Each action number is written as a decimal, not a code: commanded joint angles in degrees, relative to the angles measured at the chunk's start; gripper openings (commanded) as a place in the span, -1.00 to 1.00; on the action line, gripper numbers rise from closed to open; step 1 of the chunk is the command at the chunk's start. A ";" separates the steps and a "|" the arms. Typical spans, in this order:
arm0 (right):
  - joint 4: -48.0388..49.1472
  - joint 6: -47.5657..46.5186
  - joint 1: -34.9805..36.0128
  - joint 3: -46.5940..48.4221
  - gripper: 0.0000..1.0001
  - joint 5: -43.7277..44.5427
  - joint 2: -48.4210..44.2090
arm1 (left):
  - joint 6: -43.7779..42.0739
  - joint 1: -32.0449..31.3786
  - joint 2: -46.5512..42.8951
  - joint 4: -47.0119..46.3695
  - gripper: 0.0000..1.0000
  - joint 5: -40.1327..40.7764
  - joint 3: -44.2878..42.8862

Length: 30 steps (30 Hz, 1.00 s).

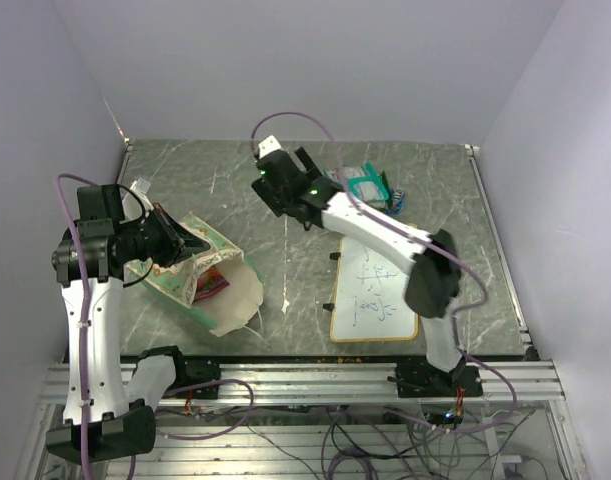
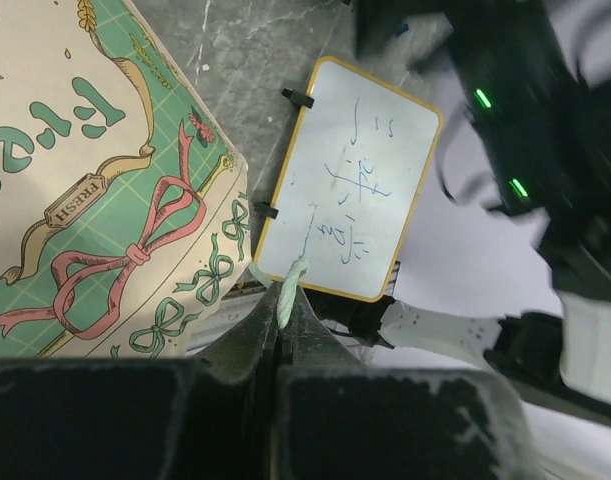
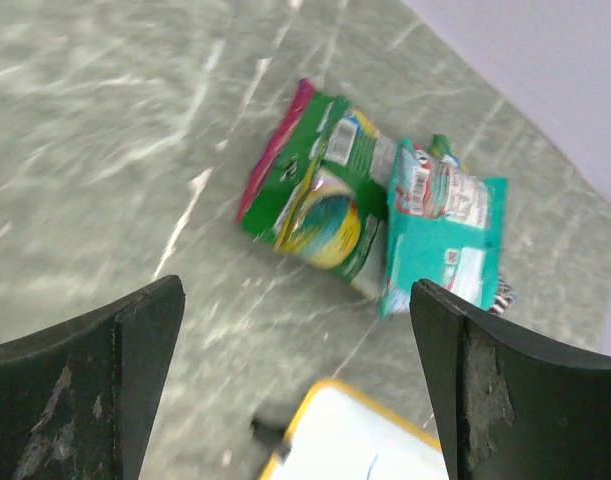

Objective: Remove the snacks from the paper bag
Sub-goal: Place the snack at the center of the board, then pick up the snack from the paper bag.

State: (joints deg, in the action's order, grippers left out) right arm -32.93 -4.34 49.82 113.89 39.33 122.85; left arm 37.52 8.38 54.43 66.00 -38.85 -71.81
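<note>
Grip first: L fingers (image 2: pixel 255 350) are closed tight, pinching a pale string handle (image 2: pixel 290 285) of the paper bag (image 2: pixel 105 180). The bag's patterned panel sits just beside and to the left of those fingers in the wrist view. From overhead the bag lies tipped on the tabletop (image 3: pixel 85 120), its cream mouth sagging toward the near edge, below the L fingers. At least one red pkt (image 1: pixel 213 283) shows inside the mouth, so the bag isn't emptied yet. Can't tell whether more lie under it.

Beyond the L fingers' tips, past the bag's edge, lies the whiteboard (image 2: pixel 350 190), flat and apart from the bag.

R fingers (image 3: pixel 150 320) are spread wide w/ nothing btwn them, hovering over bare tabletop. Ahead of them, framed in the gap, are snacks already out of the bag: a green pkt (image 3: pixel 320 195) w/ a pink edge peeking from under its far-left side, and a teal pkt (image 3: pixel 445 235) touching its right side. Something small sits at the teal pkt's far corner, too blurred to name.

Step in hand, as I read it: drop-off end of a pick-and-place cycle, L arm acting as bag holder.

Next move prob. calls for:
- R arm crossing to the bag mouth, fingers wide, approaching low along the opening.
- L fingers keeping the handle taut so the mouth doesn't collapse.
- Closing on the red pkt only, not on bag paper.
</note>
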 commanded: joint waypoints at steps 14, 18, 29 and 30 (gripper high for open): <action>29.85 -6.50 -0.96 -50.45 0.81 -52.38 -44.04 | 7.49 -0.61 -3.19 -8.50 -0.86 -1.45 4.77; 38.05 -23.49 2.19 -60.96 0.64 -73.41 -48.76 | 6.97 -0.74 -3.51 -6.32 -0.86 -0.35 4.03; 56.75 -43.66 16.49 -62.58 0.36 -69.98 -33.52 | 6.61 -0.77 -6.10 1.06 -0.86 0.61 4.78; 57.05 -45.30 17.10 -61.17 0.34 -69.07 -31.77 | 6.46 -0.78 -6.07 1.68 -0.86 0.69 4.60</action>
State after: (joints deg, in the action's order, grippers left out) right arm 14.33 -41.87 65.23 50.04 -31.97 86.13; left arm 44.27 8.08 48.82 63.70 -38.74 -66.96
